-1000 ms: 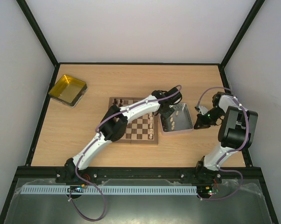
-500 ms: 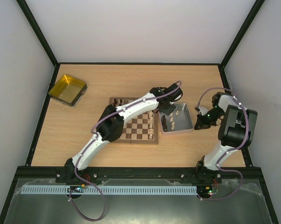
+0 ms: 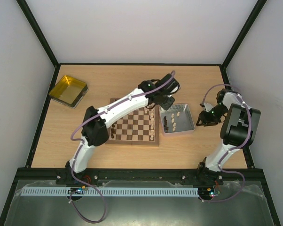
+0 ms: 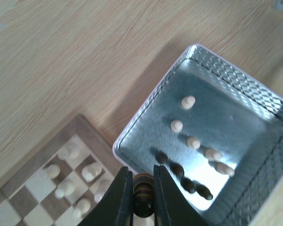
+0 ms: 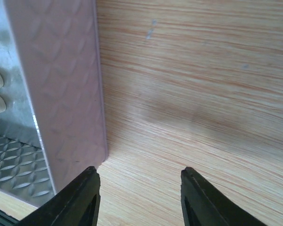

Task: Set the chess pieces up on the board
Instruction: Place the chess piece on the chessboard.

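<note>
Table [image 3: 108, 84]: bare wood, everything else is set on it. Board [image 3: 132, 129] is laid mid-table and partly hidden by the L arm. Grey metal tray [image 3: 192, 123] is parked just beside the board's R edge. R gripper [image 5: 139, 179] is held wide and empty, low at the tray's outer wall, not touching. L gripper [image 4: 140, 176] is pinched narrow on one dark piece [image 4: 142, 195], hung over the gap where the board's far-R corner meets the tray. Pale pieces [image 4: 66, 188] are stood in two files along the board's R edge. More pale pieces [image 4: 193, 141] and dark ones [image 4: 176, 169] are left in the tray. Step judged as carry-to-square. Dark side is prob. the L edge, so the piece should be carried high over the pale files. It should be kept upright, centred on its square and released only once the base is seated. Tiny base, so tip-over risk is expected if it's dropped early.
</note>
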Motion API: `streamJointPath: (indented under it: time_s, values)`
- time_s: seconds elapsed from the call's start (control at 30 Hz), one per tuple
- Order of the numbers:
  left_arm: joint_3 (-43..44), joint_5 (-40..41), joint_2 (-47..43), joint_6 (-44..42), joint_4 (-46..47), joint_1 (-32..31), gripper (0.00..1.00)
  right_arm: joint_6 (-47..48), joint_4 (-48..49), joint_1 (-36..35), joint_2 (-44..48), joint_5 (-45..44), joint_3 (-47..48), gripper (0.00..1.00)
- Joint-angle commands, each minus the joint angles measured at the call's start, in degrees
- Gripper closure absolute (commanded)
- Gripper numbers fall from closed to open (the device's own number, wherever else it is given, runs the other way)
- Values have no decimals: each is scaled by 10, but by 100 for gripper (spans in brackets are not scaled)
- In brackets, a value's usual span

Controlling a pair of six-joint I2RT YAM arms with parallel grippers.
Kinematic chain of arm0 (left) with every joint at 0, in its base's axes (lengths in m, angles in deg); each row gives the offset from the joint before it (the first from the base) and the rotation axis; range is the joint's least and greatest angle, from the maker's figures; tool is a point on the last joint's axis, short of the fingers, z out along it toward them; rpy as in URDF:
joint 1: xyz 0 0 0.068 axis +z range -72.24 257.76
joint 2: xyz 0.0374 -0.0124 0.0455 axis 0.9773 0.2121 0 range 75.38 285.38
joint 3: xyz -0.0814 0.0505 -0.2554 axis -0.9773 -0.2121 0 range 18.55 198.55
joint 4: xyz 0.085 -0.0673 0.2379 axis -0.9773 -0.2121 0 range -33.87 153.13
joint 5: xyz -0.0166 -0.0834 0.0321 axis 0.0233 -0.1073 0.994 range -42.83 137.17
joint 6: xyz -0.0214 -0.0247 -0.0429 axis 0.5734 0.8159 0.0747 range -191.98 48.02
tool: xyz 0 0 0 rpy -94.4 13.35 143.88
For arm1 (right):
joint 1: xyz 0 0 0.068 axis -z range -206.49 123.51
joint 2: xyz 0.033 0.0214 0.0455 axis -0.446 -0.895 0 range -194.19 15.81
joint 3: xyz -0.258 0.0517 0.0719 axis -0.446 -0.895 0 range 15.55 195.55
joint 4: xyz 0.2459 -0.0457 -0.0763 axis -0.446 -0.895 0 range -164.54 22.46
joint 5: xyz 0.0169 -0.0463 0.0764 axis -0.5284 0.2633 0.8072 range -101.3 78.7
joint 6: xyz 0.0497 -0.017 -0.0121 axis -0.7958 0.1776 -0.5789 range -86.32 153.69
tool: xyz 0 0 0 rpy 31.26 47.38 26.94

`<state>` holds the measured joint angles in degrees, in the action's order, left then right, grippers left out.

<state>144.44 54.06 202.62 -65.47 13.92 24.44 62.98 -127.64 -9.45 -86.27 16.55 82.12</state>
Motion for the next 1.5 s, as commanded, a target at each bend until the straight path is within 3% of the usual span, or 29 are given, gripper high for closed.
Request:
streamJointPath:
  time_s: [0.0,0.37,0.83,1.47]
  values:
    - [-63,4,-70,2,-9,1,98,1,-11,14,-11,-17,20,53]
    - [-263,107,-202,33,0,5,98,1,-1,24,-6,-39,21,53]
    - [-505,109,-320,64,101,79,98,6,6,27,-8,-44,12,53]
    - [-637,106,-324,112,240,125,98,8,6,27,-9,-46,11,53]
